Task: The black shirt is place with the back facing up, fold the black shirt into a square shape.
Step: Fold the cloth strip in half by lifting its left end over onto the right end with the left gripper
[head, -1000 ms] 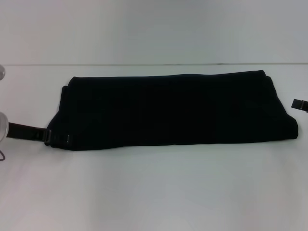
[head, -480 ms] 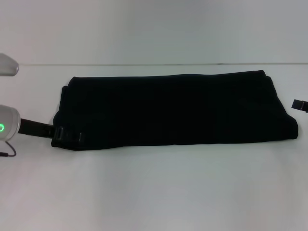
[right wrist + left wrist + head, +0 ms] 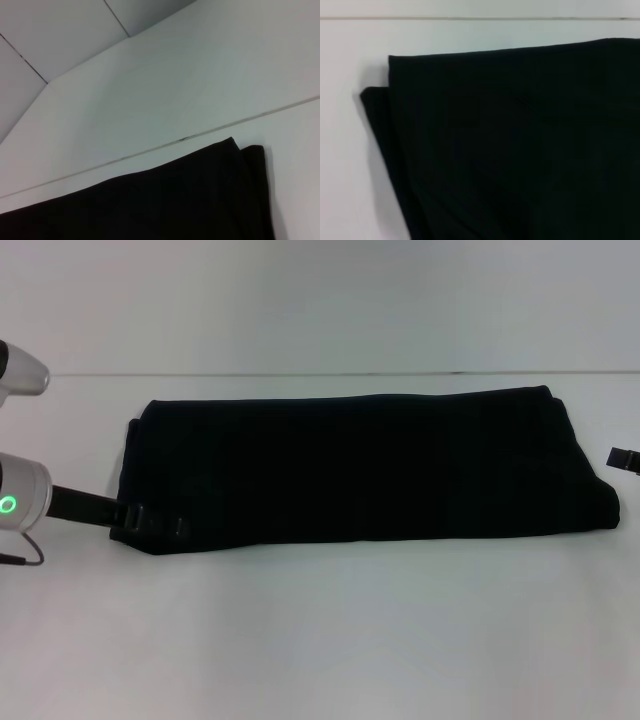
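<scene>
So the black shirt (image 3: 360, 465) is already folded down into a long flat band lying on the white worktop (image 3: 330, 640), long axis running straight left to right across the robot's front. It's a strip, not a square yet, so I'd guess the ends need to come in toward the middle next.

The left hand (image 3: 150, 522) is right at the shirt's left end, down at the near corner, reaching in low along the worktop so it lines up with the band's long axis. It's touching or overlapping the fabric edge there, but black on black, I honestly can't tell if the fingers are open or pinched on cloth.

The right hand (image 3: 625, 458) only just pokes in at the right edge, just beside the shirt's right end but apart from it. Can't tell its state either.

The left wrist view shows the layers at the left end slightly staggered, with one lower layer sticking out past the top one. The left arm is clearly the nearer one, so the fold probably goes left end over toward the right.
</scene>
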You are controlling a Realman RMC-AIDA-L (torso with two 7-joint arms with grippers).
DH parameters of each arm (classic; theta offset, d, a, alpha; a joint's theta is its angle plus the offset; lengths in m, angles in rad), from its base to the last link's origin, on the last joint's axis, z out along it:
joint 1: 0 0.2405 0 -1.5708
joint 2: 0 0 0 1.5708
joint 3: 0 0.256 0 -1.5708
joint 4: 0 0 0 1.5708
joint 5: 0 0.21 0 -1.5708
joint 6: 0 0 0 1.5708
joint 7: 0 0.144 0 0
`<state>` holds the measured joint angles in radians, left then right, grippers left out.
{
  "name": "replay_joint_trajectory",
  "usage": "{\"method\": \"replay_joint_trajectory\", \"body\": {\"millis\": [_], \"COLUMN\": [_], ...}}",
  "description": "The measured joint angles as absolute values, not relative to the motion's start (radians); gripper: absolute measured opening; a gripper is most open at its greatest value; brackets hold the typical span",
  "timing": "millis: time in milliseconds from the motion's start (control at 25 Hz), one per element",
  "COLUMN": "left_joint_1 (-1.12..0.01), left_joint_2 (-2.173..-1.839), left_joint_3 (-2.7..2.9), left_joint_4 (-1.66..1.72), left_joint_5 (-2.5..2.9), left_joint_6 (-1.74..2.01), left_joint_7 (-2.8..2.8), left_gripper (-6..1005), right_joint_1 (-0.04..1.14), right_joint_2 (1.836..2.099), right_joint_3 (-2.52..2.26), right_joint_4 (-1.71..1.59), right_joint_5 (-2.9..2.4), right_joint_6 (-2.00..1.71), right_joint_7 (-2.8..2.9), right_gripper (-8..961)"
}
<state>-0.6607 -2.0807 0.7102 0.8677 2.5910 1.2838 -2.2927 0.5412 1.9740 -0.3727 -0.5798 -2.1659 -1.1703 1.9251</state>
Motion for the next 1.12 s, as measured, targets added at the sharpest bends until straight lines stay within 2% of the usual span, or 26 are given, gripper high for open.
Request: {"method": "replay_joint_trajectory", "body": {"millis": [640,1080,1120], "left_joint_1": [-0.647,-0.643,-0.641], "left_joint_2": [-2.069,-2.063,-2.063], "left_joint_3": [0.703,0.661,0.661], "left_joint_4": [0.853,0.853,0.853], "left_joint_5": [2.605,2.631,2.632], "left_joint_6": [1.285,1.272,1.270], "left_joint_7": [-2.252,-2.236,-2.233], "left_gripper": [828,677,634], "right_joint_1": [0.541,0.541,0.541], "right_joint_2": [1.973,1.974,1.974], "right_joint_3": [-0.373,-0.373,-0.373], "right_joint_4": [-0.580,-0.580,-0.580], "right_joint_5": [-2.166,-2.166,-2.166], "right_joint_6": [-1.170,-1.184,-1.184], "right_joint_7": [1.925,1.925,1.925], "right_gripper": [683,676,675]}}
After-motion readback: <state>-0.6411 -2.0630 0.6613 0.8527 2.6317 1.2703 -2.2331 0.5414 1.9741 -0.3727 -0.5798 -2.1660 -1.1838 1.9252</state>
